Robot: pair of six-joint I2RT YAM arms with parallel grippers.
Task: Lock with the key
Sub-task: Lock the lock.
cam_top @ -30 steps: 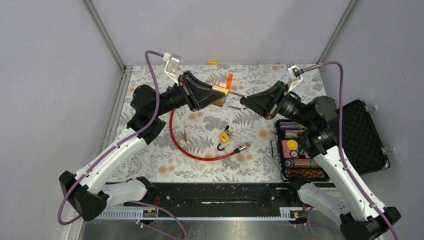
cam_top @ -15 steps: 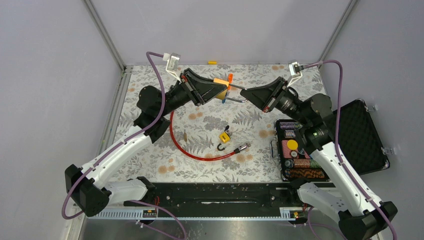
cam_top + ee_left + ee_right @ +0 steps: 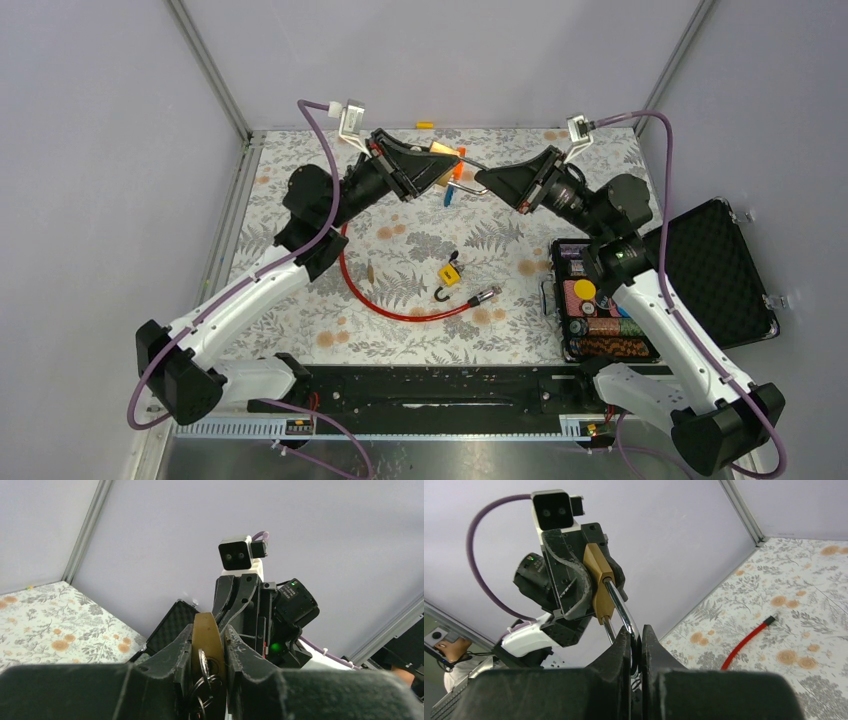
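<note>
Nearest you, a small yellow lock (image 3: 450, 272) lies on the table (image 3: 520, 330) beside the red cable (image 3: 400, 316). Toward 12 o'clock, held in the air, your left gripper (image 3: 438, 165) clenches the brass padlock (image 3: 596, 580) by its body. At its 3 o'clock your right gripper (image 3: 484, 181) pinches the shackle (image 3: 621, 609).

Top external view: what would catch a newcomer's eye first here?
A brass padlock hangs in mid-air at the far side of the floral table, its body clamped by the left gripper and its shackle pinched by the right gripper. Below, a red cable curves across the table near a small yellow padlock.
</note>
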